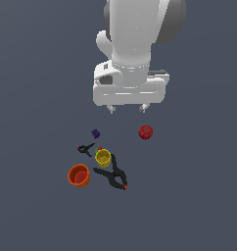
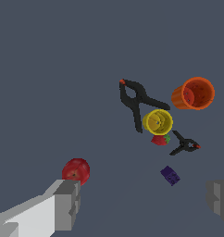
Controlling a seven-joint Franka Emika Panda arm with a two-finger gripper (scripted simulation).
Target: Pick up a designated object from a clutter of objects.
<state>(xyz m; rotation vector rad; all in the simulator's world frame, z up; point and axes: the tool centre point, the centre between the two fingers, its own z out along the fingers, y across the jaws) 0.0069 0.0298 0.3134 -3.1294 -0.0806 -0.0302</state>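
Hovering gripper, clutter listed below

Gripper [image 1: 126, 108]: spread wide, nothing held, seen at upper centre of the exterior view. Purple cube [image 1: 95, 134]: lying left of centre, apart from the fingers [image 2: 67, 203]. Red ball [image 1: 145, 132]: right of centre. Yellow cup [image 1: 103, 157], orange cup [image 1: 79, 175], two black clamps [image 1: 113, 173]: grouped lower left.
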